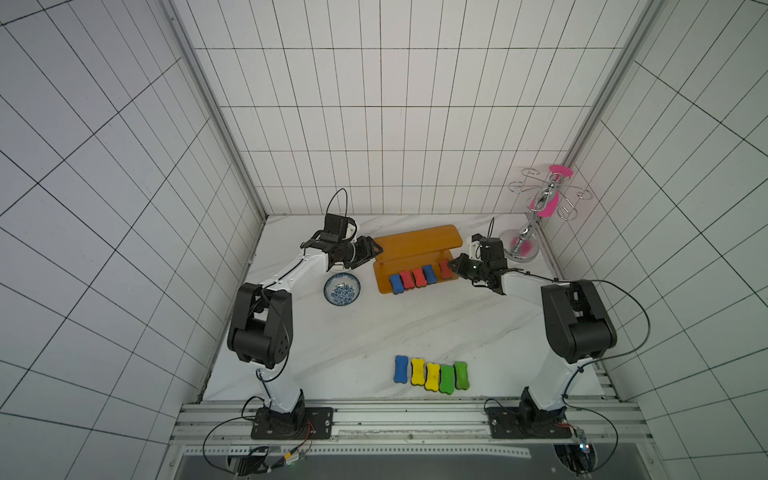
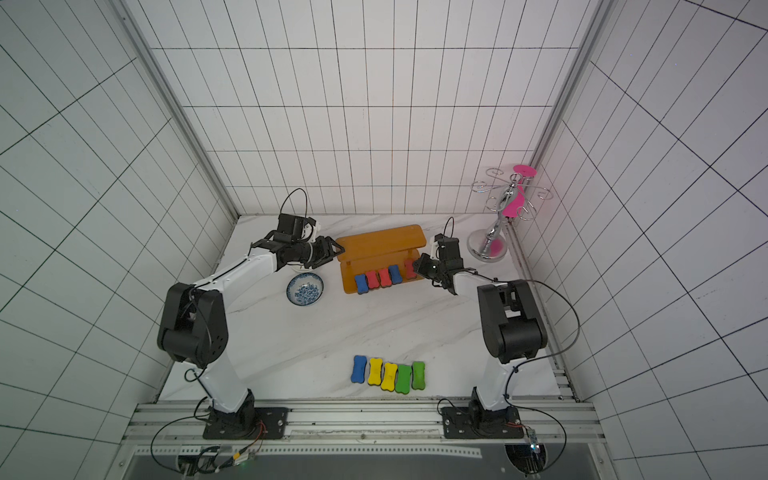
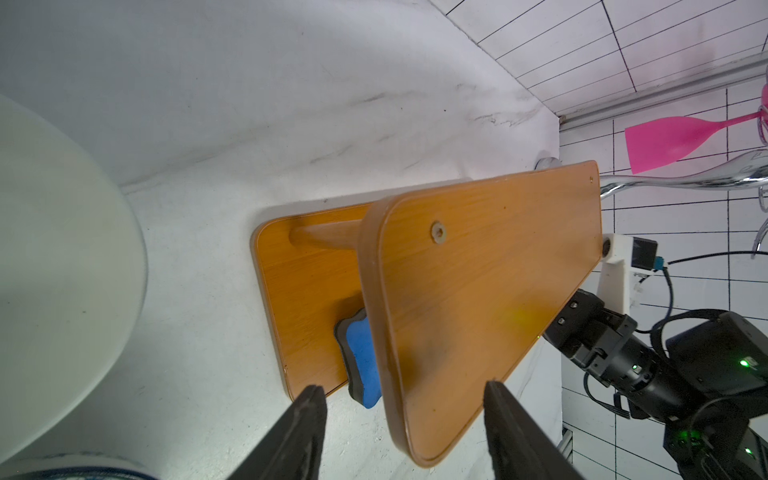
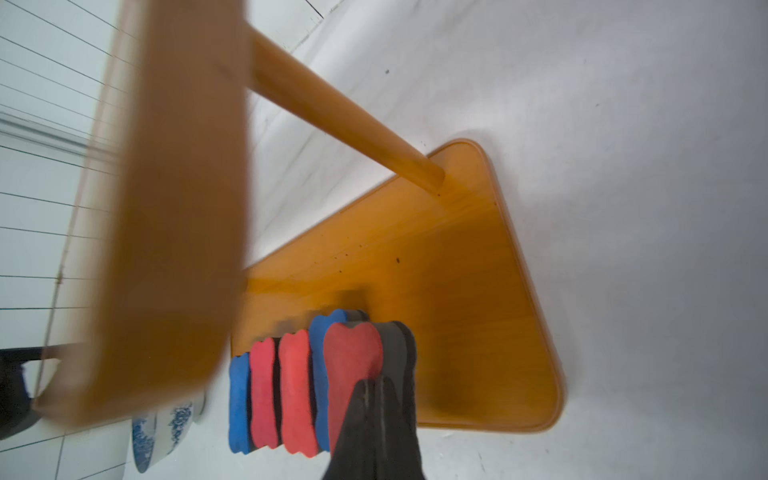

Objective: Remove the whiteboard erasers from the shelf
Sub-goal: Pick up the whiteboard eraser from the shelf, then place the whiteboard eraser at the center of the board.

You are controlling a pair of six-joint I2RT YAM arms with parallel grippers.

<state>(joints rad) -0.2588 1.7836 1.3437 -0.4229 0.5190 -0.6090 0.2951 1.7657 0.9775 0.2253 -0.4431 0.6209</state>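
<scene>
**A:** White-tiled walls on three sides, pale marble tabletop [image 1: 365,328] below. Whereabouts of the shelf [image 1: 417,243]?

**B:** Back centre of the marble. Orange-brown, two boards joined by posts. Carries four erasers side by side on the lower board [image 1: 384,287]: end blue eraser [image 1: 397,284] nearest the left arm, then first red eraser [image 1: 407,279], second red eraser [image 1: 419,277], inner blue eraser [image 1: 429,274].

**A:** And off the shelf?

**B:** Near the front edge, well apart from it, a row of five lying close together: front blue eraser [image 1: 400,368], first yellow eraser [image 1: 417,372], second yellow eraser [image 1: 432,377], first green eraser [image 1: 446,379], second green eraser [image 1: 461,375].

**A:** Right gripper [image 1: 453,266]?

**B:** Holding the last red eraser, just over the lower board. Fingers [image 4: 395,424] pressed together over its near end in the right wrist view. Cannot tell about any foam caught between them.

**A:** Left gripper [image 1: 377,249]?

**B:** Just beside the shelf's other end, about level with the top board. Jaws spread, empty.

**A:** Anything else?

**B:** Blue-and-white bowl [image 1: 342,289] below the left gripper, chrome-and-pink cup rack [image 1: 540,203] in the back right corner.
</scene>
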